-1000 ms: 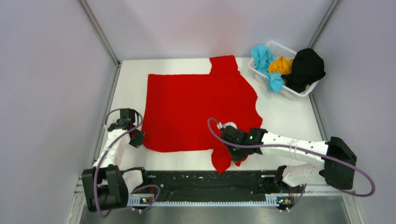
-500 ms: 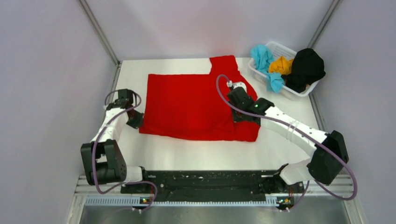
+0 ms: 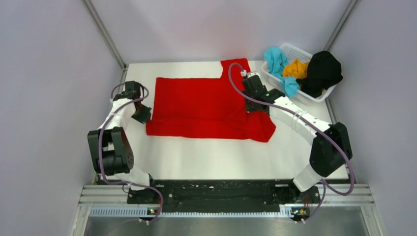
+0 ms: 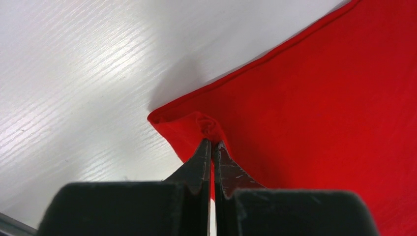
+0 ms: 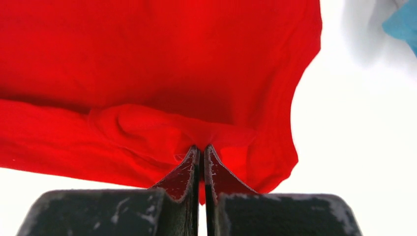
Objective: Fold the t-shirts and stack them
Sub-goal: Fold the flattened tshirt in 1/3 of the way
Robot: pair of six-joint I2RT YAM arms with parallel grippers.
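The red t-shirt (image 3: 201,105) lies on the white table, its near half folded back over the far half, one sleeve sticking out at the far edge. My left gripper (image 3: 143,114) is shut on the shirt's left corner (image 4: 209,129). My right gripper (image 3: 254,104) is shut on a bunch of the shirt's right side (image 5: 201,140), with a loose fold hanging at the near right (image 3: 263,132). The teal (image 3: 278,61), orange-yellow (image 3: 296,68) and black (image 3: 322,72) t-shirts are heaped in the basket.
A white mesh basket (image 3: 314,98) stands at the far right corner, close to my right arm. Grey walls with metal rails (image 3: 104,34) close the table on the left, back and right. Bare white table (image 3: 211,162) lies between the shirt and the arm bases.
Both grippers have carried the shirt's near edge away from the bases toward the far side, folding the shirt over itself. The near sleeve no longer shows at the front.
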